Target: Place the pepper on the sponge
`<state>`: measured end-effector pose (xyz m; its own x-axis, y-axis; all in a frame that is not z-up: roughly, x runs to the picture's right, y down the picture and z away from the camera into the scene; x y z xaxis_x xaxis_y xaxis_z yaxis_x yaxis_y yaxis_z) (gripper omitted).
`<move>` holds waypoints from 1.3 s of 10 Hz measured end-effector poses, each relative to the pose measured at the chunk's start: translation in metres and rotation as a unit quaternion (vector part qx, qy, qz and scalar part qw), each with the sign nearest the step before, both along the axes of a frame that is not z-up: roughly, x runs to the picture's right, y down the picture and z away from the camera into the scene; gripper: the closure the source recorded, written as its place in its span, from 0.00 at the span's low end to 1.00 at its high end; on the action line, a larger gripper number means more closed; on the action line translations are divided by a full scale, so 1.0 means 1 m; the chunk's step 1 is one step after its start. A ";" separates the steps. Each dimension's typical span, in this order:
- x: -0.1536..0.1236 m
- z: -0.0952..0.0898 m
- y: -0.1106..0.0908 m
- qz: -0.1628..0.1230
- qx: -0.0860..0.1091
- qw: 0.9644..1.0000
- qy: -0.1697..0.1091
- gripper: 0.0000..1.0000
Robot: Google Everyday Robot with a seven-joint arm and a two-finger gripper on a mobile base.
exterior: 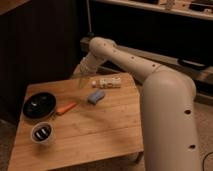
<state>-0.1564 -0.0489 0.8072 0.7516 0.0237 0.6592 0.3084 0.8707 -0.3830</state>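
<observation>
The orange pepper [66,108] lies on the wooden table [100,135], just right of a black bowl. A short way right and behind it rests the light-blue sponge [96,96], apart from the pepper. My gripper [81,78] hangs from the white arm [150,75] over the far edge of the table, behind and slightly left of the sponge and above both objects. It touches neither of them.
A black round bowl [39,106] sits at the left of the table. A white cup [42,133] stands near the front left. A white packet [107,82] lies behind the sponge. A dark cabinet and shelving stand behind the table.
</observation>
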 end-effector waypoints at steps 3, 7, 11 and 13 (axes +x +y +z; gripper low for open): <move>-0.014 0.017 0.022 -0.004 -0.014 1.000 -0.012 0.35; -0.025 0.047 0.041 0.010 -0.033 0.999 -0.027 0.35; -0.028 0.074 0.059 0.030 -0.036 0.997 -0.056 0.35; -0.035 0.081 0.067 0.032 -0.041 0.996 -0.068 0.35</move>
<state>-0.1915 0.0181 0.8880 0.6509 0.1258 0.7487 0.3074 0.8580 -0.4114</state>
